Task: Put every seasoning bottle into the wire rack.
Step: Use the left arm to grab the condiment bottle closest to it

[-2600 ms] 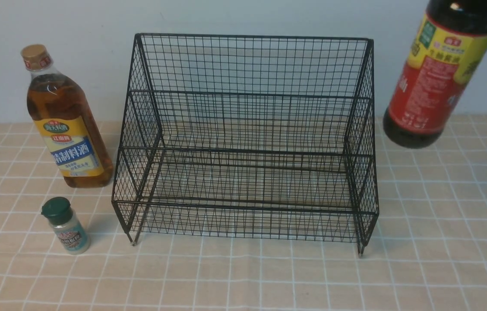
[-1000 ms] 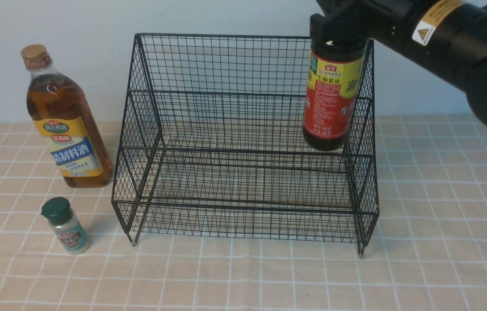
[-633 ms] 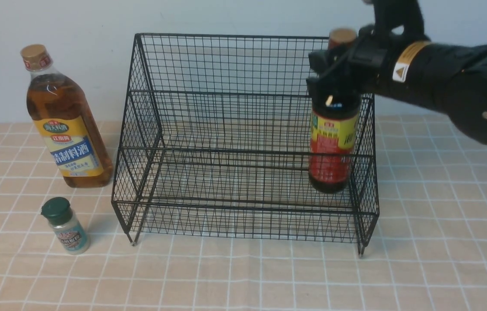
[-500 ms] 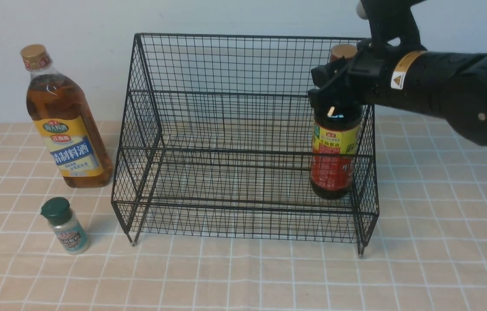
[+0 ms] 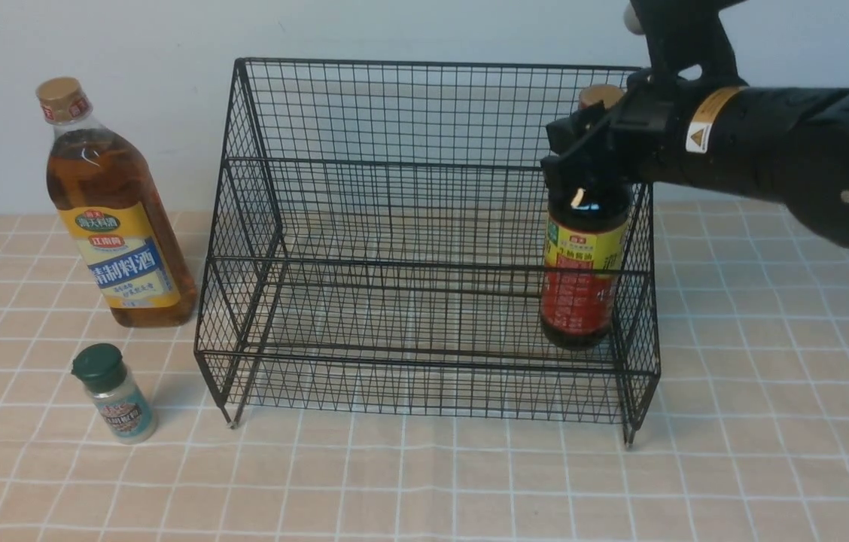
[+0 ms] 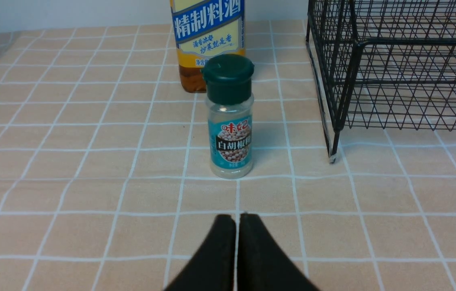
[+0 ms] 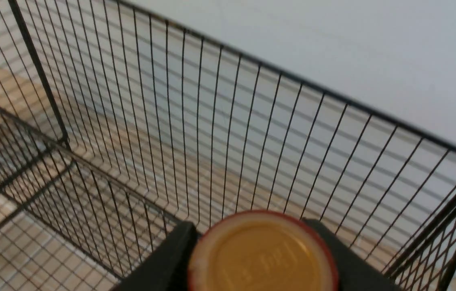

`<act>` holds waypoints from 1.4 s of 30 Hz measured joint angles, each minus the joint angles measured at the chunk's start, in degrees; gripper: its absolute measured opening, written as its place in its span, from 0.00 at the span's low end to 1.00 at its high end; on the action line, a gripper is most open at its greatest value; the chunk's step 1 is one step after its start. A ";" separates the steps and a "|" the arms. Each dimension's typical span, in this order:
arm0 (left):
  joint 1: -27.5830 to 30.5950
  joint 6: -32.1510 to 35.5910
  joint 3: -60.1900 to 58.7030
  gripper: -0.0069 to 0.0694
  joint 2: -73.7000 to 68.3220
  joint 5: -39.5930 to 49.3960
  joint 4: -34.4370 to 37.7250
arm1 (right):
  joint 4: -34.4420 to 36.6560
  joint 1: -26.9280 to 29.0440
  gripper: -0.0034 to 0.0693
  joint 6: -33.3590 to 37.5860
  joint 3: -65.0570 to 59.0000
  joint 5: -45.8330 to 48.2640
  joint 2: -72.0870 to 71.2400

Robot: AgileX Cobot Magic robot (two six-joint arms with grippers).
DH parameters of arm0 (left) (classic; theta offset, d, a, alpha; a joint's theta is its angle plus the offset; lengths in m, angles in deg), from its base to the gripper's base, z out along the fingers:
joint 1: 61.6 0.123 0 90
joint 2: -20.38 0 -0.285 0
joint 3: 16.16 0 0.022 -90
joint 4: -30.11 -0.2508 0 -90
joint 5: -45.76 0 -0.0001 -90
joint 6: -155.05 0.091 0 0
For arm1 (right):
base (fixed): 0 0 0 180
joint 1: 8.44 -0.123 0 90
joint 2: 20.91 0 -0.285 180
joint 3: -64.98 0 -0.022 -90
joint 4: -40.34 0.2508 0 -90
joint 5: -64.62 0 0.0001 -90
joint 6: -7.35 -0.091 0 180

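The black wire rack [image 5: 424, 113] stands mid-table. My right gripper [image 5: 590, 154] is shut on the neck of the dark sauce bottle [image 5: 581, 278], which stands upright at the right end of the rack's lower tier. In the right wrist view its tan cap [image 7: 262, 252] sits between my fingers [image 7: 171, 258]. The amber bottle [image 5: 117, 218] stands left of the rack, and the green-capped shaker [image 5: 112, 393] stands in front of it. In the left wrist view my left gripper [image 6: 237, 220] is shut and empty, low over the cloth, a short way from the shaker [image 6: 229, 117].
A tan checked cloth [image 5: 771, 421] covers the table. A pale wall [image 5: 432, 30] rises close behind the rack. The rack's left front leg [image 6: 333, 147] stands near the shaker in the left wrist view, with the amber bottle [image 6: 207, 40] behind the shaker.
My right arm swung the dark sauce bottle in from the upper right and lowered it into the right end of the rack's lower tier. The left arm and other bottles have not moved.
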 joint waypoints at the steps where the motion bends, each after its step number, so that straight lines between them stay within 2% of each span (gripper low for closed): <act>1: 0.00 0.00 0.00 0.08 0.00 0.00 0.00 | 0.00 0.00 0.55 0.00 0.12 0.00 -0.26; 7: 0.00 0.00 0.00 0.08 0.00 0.00 0.00 | 0.00 0.00 0.67 0.00 0.30 0.39 -1.39; 15: 0.00 0.00 0.00 0.08 0.00 0.00 0.00 | 0.00 0.00 0.68 0.00 0.30 3.92 -10.52; 17: 0.00 0.00 0.00 0.08 0.00 0.00 0.00 | 0.00 0.00 0.68 0.00 0.30 6.06 -13.58; 18: 0.00 0.00 0.00 0.08 0.00 0.00 0.00 | 0.43 0.00 0.68 -0.08 0.30 10.61 -18.34; 20: 0.00 0.00 0.00 0.08 0.00 0.00 0.00 | 1.14 0.00 0.67 -0.39 0.30 14.03 -21.63; 25: 0.00 0.00 0.00 0.08 0.00 0.00 0.00 | 2.02 0.00 0.52 -1.25 0.40 26.94 -32.66; 28: 0.00 0.00 0.00 0.08 0.00 0.00 0.00 | 3.14 0.00 0.32 -1.43 0.46 35.08 -38.57; 29: 0.00 0.00 0.00 0.08 0.00 0.00 0.00 | 3.26 0.00 0.29 -1.48 0.37 35.51 -39.32; 30: 0.00 0.00 0.00 0.08 0.00 0.00 0.00 | 4.59 0.00 0.20 -1.54 -0.29 37.53 -41.61; 32: 0.00 0.00 0.00 0.08 0.00 0.00 0.00 | 7.46 0.00 0.08 -1.67 -3.07 38.54 -46.24; 36: 0.00 0.00 0.00 0.08 0.00 0.00 0.00 | 12.70 0.00 0.03 -1.85 -10.63 34.91 -54.86; 42: 0.00 0.00 0.00 0.08 0.00 0.00 0.00 | 18.49 0.00 0.03 -1.90 -19.18 29.63 -63.90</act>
